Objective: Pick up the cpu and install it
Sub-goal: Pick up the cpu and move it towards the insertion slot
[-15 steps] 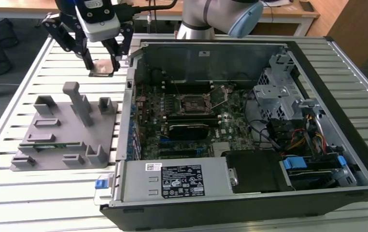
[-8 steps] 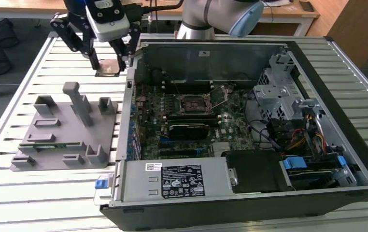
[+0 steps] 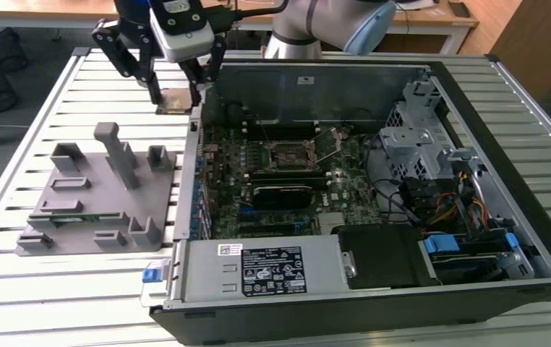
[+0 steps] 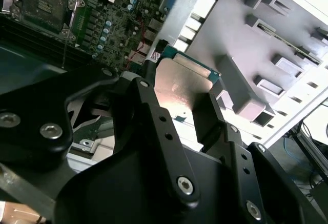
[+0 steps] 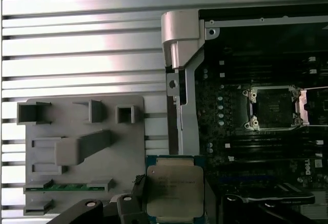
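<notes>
Slatted metal surface (image 3: 63,289) with open computer case (image 3: 353,83): the end effector (image 3: 175,97) is pinching the cpu (image 3: 173,108) by opposite edges beside the case wall, well apart from the socket (image 3: 290,152), which is likely demanding level, squared placement.

Arm (image 3: 326,27) aloft, claw (image 3: 175,101) tight on the cpu (image 5: 174,189).

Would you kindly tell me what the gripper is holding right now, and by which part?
The gripper holds the cpu, clamped by two opposite side edges, with its metal top left uncovered.
</notes>
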You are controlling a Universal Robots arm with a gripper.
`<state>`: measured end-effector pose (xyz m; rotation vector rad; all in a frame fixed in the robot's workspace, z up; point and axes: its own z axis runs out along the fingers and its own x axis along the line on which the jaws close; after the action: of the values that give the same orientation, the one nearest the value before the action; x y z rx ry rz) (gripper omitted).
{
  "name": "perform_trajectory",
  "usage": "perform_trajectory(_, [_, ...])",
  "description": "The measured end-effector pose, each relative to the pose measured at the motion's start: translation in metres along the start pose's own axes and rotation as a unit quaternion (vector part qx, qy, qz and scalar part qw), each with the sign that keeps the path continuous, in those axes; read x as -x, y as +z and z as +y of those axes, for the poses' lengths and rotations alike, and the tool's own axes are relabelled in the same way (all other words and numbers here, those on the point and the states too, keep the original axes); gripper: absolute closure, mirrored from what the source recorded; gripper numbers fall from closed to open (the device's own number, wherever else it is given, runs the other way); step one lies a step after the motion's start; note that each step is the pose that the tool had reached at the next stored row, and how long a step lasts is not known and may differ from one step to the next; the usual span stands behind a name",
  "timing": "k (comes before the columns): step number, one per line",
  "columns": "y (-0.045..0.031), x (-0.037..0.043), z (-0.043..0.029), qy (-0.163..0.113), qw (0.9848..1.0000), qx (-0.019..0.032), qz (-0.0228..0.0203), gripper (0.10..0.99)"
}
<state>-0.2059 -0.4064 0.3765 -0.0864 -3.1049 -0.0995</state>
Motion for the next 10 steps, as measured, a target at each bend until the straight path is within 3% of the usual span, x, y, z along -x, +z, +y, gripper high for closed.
perform_trajectory(10, [-0.0001, 0.0188, 0.0094, 0.000, 1.0000, 0.0000, 0.0000, 0.553])
